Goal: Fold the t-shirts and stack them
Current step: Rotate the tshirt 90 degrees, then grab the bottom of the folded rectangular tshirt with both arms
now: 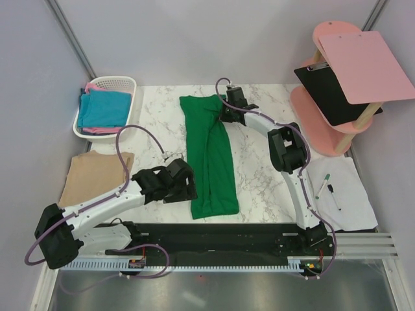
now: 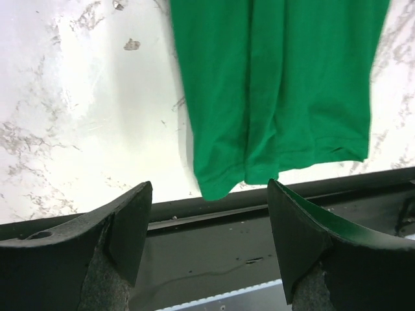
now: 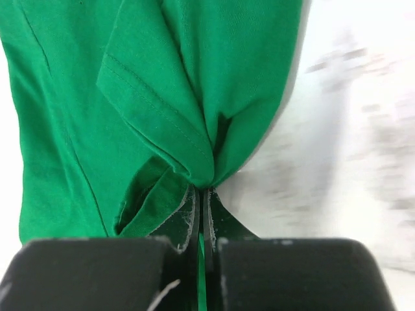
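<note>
Fingers from above: pressed shut at the right gripper (image 1: 225, 116) on the far right edge of the green t-shirt (image 1: 211, 162); spread apart at the left gripper (image 1: 189, 189), holding nothing, just beside the shirt's near left edge. Lies as a long folded strip down the middle of the marble table (image 1: 259, 175), far end to near. Flanked on the left by the tan t-shirt (image 1: 97, 176), flat and partly under the left arm. Farther back on that side, white basket (image 1: 133, 91) with the teal-blue t-shirt (image 1: 104, 107) over the pink t-shirt (image 1: 91, 87). On the right, paper sheet (image 1: 353, 194) with two pens (image 1: 323, 186), well apart from the strip. Bare marble on both sides of the green cloth.

From the left wrist: open jaws low over the black rail (image 2: 207, 249), green hem just ahead of the gap and reaching the table's near edge. Bare marble to the left.

From the right wrist: closed tips biting a bunched fold of green cloth, stitched sleeve hem right above. Blurred marble open to the right.
</note>
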`<state>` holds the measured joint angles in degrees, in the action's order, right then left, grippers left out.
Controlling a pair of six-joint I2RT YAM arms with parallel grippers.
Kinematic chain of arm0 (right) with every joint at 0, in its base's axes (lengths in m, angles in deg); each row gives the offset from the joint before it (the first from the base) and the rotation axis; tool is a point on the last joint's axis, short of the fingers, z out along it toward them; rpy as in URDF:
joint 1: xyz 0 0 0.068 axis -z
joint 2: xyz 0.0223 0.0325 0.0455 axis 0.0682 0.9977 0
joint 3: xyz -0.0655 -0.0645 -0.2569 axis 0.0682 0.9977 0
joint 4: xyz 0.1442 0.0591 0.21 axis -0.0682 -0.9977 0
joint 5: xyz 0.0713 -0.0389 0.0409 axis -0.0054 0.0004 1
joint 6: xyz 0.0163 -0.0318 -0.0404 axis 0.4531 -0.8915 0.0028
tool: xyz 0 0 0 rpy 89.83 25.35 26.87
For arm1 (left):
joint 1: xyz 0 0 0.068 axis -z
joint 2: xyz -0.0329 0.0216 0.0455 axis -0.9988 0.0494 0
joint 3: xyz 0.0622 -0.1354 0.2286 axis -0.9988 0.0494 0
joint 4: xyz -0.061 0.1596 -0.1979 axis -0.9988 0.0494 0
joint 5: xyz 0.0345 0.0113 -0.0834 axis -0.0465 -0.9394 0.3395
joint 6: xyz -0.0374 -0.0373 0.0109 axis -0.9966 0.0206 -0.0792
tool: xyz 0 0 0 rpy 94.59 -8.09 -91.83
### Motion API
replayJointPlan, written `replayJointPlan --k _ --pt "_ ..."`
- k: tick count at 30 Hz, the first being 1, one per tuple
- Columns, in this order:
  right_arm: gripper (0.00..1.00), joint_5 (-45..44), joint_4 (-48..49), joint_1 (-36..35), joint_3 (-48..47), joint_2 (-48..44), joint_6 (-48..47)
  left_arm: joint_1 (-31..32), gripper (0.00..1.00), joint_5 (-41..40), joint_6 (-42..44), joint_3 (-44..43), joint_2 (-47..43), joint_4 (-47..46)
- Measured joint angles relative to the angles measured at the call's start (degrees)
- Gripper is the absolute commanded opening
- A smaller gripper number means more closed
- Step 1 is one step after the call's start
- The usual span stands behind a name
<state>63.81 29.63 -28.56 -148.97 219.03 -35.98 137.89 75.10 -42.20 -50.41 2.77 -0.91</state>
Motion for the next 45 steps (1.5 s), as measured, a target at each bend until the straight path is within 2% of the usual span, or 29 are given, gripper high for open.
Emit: replayJointPlan --k 2,3,4,6,7,8,9,10,11,12,14,17,20,22,24,31,34,39,45 --pt "0.08 -1.0 -0.1 1.3 0.0 0.0 0.0 0.0 0.79 -0.4 0.4 0.0 1.4 0.2" --pt "0.14 -1.4 -0.1 2.1 0.0 -0.1 -0.1 0.0 0.79 -0.4 0.5 0.0 2.2 0.3" --pt "0.24 -1.4 -0.1 2.9 0.0 -0.1 -0.4 0.0 0.79 -0.4 0.7 0.0 3.0 0.3" --pt "0.30 -1.4 0.0 4.2 0.3 -0.4 -1.4 0.0 0.79 -0.5 1.1 0.0 4.6 0.1" --pt "0.39 -1.4 0.2 4.7 1.1 -1.0 -2.4 0.0 0.78 -0.5 1.3 0.0 5.4 -0.1" --pt "0.41 -1.4 0.2 5.0 2.1 -1.7 -3.0 0.0 0.77 -0.6 1.6 -0.1 6.2 -0.5" --pt "0.56 -1.2 0.8 5.4 3.9 -2.9 -4.0 0.0 0.71 -0.6 1.9 -0.1 6.9 -0.9" --pt "0.63 -1.5 1.7 5.6 6.8 -4.8 -5.1 0.0 0.61 -0.8 2.2 -0.1 7.7 -1.7" --pt "0.69 -1.6 1.6 5.8 8.4 -5.9 -5.2 0.0 0.46 -0.9 2.4 -0.1 8.1 -2.1" --pt "0.80 -1.3 3.0 6.0 11.7 -8.1 -6.0 0.0 0.02 -1.1 2.7 -0.2 8.9 -2.8" --pt "0.82 -1.3 3.9 5.9 17.9 -12.8 -6.7 0.0 0.02 -1.8 3.5 -0.7 11.1 -4.2" --pt "0.77 -0.7 4.3 5.6 24.5 -19.2 -8.3 0.0 0.02 -2.8 4.3 -1.6 14.4 -6.4" --pt "0.74 0.5 5.9 5.1 24.6 -21.7 -8.8 0.0 0.02 -3.7 4.9 -2.7 17.3 -8.2" --pt "0.42 1.4 6.0 4.6 22.5 -21.6 -9.0 0.0 0.02 -4.2 5.4 -4.1 20.1 -9.2" --pt "0.00 2.1 5.8 4.0 19.2 -20.2 -9.7 0.0 0.02 -4.7 5.7 -5.6 22.9 -10.2" --pt "0.00 2.1 3.3 0.0 1.2 -8.1 -10.1 0.0 0.02 -6.4 6.1 -9.3 31.4 -11.1" --pt "0.00 1.9 1.1 -1.6 -2.6 -3.7 -10.3 -0.3 0.02 -6.5 6.0 -10.4 32.5 -10.8" --pt "0.00 -0.6 -3.5 -3.1 -5.7 1.6 -10.6 -1.4 0.02 -6.4 6.0 -11.8 33.9 -10.6" --pt "0.00 -9.5 -4.3 -2.8 -3.0 0.2 -10.4 -2.5 0.02 -6.4 6.1 -12.8 34.8 -10.5"
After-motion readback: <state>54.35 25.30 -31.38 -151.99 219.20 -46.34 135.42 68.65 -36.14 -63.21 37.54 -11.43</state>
